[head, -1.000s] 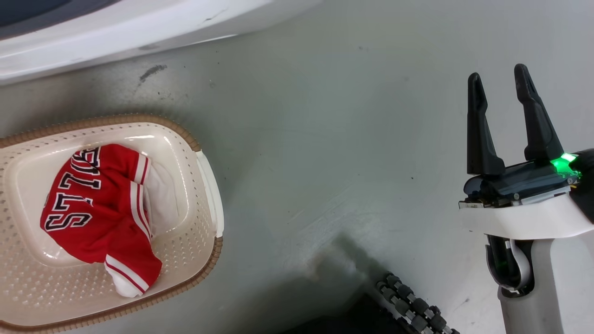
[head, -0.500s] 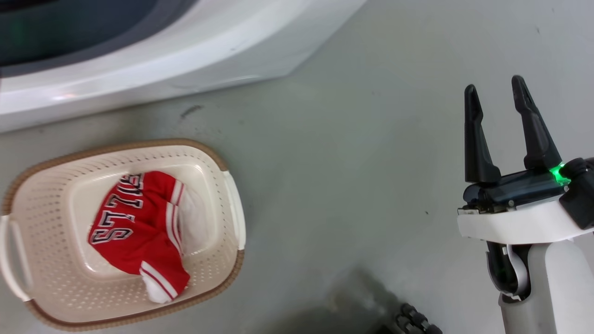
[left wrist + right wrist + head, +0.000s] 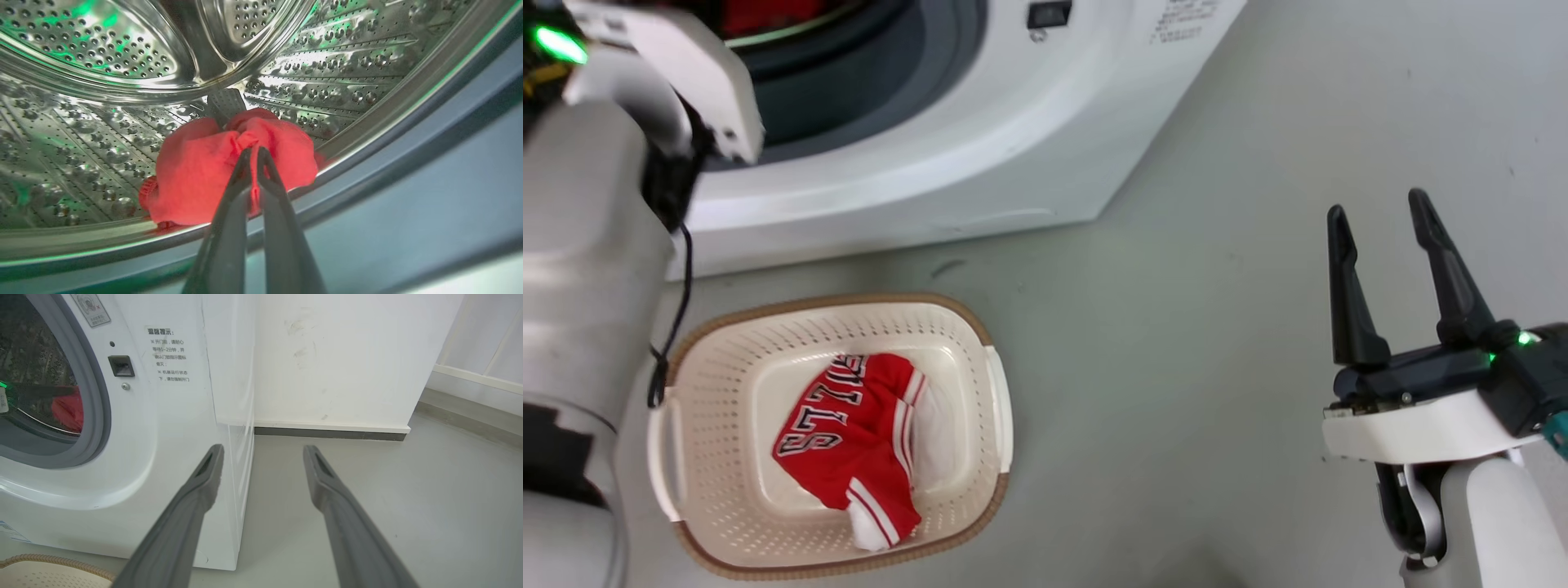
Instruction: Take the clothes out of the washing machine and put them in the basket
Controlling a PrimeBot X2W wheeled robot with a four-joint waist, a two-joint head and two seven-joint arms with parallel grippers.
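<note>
Red garment: bunched lump low in the drum, resting just inside the front lip. In the left wrist view its long axis runs roughly 9 to 3 o'clock, crosswise to the fingers.

Left gripper: fingers pinched together on a fold at the lump's top, a sliver of red showing between them. The bulk hangs at 12 o'clock off the tips and spreads toward 9. I judge the grasp made and the pull-out already under way.

Way out: the cloth must come back over the steel lip and the grey rubber ring, toward 6 o'clock in that view.

Basket: on the floor just in front of the washing machine, at 6 o'clock from the door opening in the head view. A lettered jersey already lies in it. The left arm is by far the nearer for the drop.

Right gripper: fingers spread, holding nothing, out at 4 o'clock and well apart from the basket.

Against half a second ago: my head camera has tilted up. The door opening and the pale left forearm now show at 10 to 11 o'clock, and the basket sits lower and looks smaller. That is camera motion. Jersey lies as it did, and the right fingers are spread as before.
</note>
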